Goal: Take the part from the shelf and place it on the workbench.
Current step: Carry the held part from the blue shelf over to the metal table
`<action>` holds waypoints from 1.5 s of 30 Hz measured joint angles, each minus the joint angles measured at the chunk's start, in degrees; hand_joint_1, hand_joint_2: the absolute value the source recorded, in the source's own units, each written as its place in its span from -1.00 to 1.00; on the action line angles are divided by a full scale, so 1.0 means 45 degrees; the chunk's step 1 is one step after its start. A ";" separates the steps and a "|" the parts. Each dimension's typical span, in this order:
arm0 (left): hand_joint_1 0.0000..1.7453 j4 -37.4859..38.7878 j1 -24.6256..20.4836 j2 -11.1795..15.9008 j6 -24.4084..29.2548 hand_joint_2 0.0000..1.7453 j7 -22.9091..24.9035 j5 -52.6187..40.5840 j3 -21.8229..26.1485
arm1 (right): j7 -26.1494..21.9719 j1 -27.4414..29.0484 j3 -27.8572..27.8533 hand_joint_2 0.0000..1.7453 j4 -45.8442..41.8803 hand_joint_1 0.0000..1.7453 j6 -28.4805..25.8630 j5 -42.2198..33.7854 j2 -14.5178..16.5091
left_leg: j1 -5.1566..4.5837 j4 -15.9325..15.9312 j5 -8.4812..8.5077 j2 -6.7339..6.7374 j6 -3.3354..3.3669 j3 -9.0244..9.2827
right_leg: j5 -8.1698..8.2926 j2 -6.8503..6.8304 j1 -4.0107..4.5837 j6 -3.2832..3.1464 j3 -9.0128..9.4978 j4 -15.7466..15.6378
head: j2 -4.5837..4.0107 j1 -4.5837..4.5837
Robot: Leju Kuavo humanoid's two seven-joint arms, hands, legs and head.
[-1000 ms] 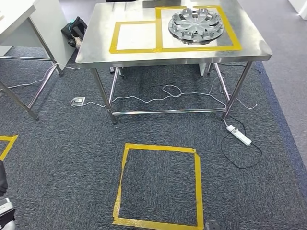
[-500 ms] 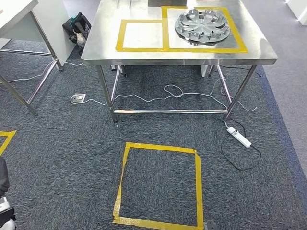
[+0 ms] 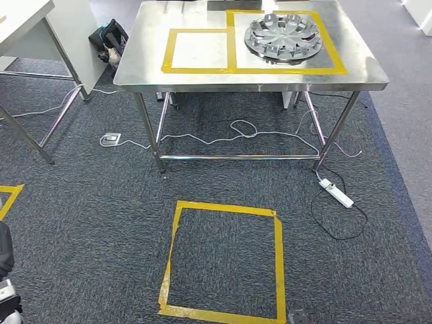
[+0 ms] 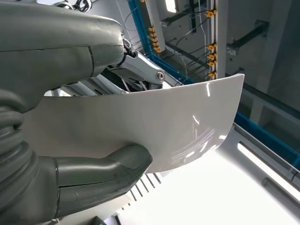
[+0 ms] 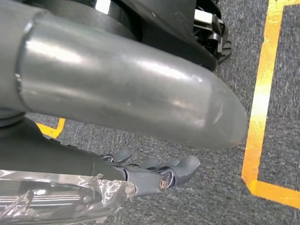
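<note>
left hand [image 4: 71, 140] gripping a white curved part [image 4: 148, 126] between thumb and fingers | right hand [image 5: 155, 176] hanging over dark carpet [image 5: 219, 178], fingers lying straight, holding nothing | steel workbench [image 3: 148, 47] standing far ahead, carrying a silver wheel cover [image 3: 283, 36] inside yellow tape

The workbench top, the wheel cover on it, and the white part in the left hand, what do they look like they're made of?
Workbench: likely stainless steel, brushed, with soft reflections and shiny tubular legs.
Wheel cover: silver-grey with a dull sheen; painted plastic or metal, can't tell which.
White part, gripped by the left hand: a thin curved panel, glossy with sharp highlights; probably painted plastic or sheet metal.
</note>
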 joint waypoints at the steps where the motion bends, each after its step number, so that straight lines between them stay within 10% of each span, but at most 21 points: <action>1: 1.00 0.0000 0.0007 0.0000 -0.0010 1.00 0.0000 -0.0002 0.0000 | -0.0002 0.0001 0.0000 -1.00 0.0000 -1.00 0.0001 0.0000 0.0000 | 0.0002 0.0000 0.0002 0.0000 -0.0002 0.0000 | 0.0000 0.0000 0.0000 -0.0001 0.0000 0.0002 | 0.0000 0.0001; 16: 1.00 0.0000 0.0082 -0.0005 -0.0046 1.00 0.0003 -0.0028 0.0000 | 0.0030 0.0007 0.0000 -1.00 0.0000 -1.00 -0.0004 0.0007 0.0000 | 0.0001 0.0009 -0.0003 0.0000 0.0001 -0.0007 | 0.0003 0.0000 -0.0006 0.0004 0.0003 -0.0003 | 0.0000 0.0001; 21: 1.00 -0.0004 0.0092 -0.0005 -0.0055 1.00 0.0016 -0.0029 -0.0004 | 0.0035 0.0032 0.0000 -1.00 0.0000 -1.00 -0.0004 0.0007 0.0000 | -0.0035 -0.0143 -0.0063 -0.0013 0.0365 0.0020 | 0.0198 -0.0001 -0.0078 0.0261 -0.0042 0.0144 | 0.0000 -0.0006; 28: 1.00 0.0000 0.0101 -0.0017 -0.0039 1.00 0.0038 -0.0139 0.0015 | 0.0036 0.0081 0.0000 -1.00 0.0000 -1.00 0.0015 0.0001 0.0000 | 0.0130 -0.0268 -0.0178 -0.0127 0.0377 0.0246 | -0.1540 0.0060 -0.0239 0.0509 -0.1861 0.3712 | 0.0000 0.0140; 32: 1.00 0.0000 0.0093 -0.0028 -0.0032 1.00 0.0040 -0.0155 0.0018 | 0.0036 0.0104 0.0000 -1.00 0.0010 -1.00 0.0022 -0.0002 0.0021 | 0.0355 -0.0135 -0.0436 -0.0204 -0.0096 0.0537 | -0.0268 0.0155 -0.0447 0.0770 -0.0533 0.0916 | 0.0000 0.0189; 38: 1.00 -0.0001 0.0040 -0.0032 -0.0030 1.00 0.0067 -0.0206 -0.0008 | 0.0035 0.0164 -0.0005 -1.00 0.0021 -1.00 0.0028 -0.0024 0.0039 | 0.0373 0.0624 -0.0589 -0.0151 -0.0512 0.0341 | -0.0548 0.0234 -0.0423 0.0004 0.0066 0.0492 | 0.0000 0.0095; 42: 1.00 0.0000 0.0014 -0.0024 -0.0064 1.00 0.0076 -0.0180 -0.0011 | 0.0033 0.0165 -0.0005 -1.00 0.0019 -1.00 0.0034 -0.0022 0.0039 | 0.0226 0.3618 -0.1473 -0.0067 -0.0471 -0.1798 | -0.0918 0.0230 -0.0351 -0.0200 0.0594 0.0336 | 0.0000 0.0032; 45: 1.00 0.0000 0.0021 -0.0024 -0.0100 1.00 0.0097 -0.0140 -0.0010 | 0.0032 0.0190 -0.0005 -1.00 0.0019 -1.00 0.0035 -0.0021 0.0039 | 0.0042 0.3245 -0.1409 -0.0067 -0.0206 -0.2365 | -0.1360 0.0260 -0.0277 -0.0228 0.1218 0.0233 | 0.0000 0.0033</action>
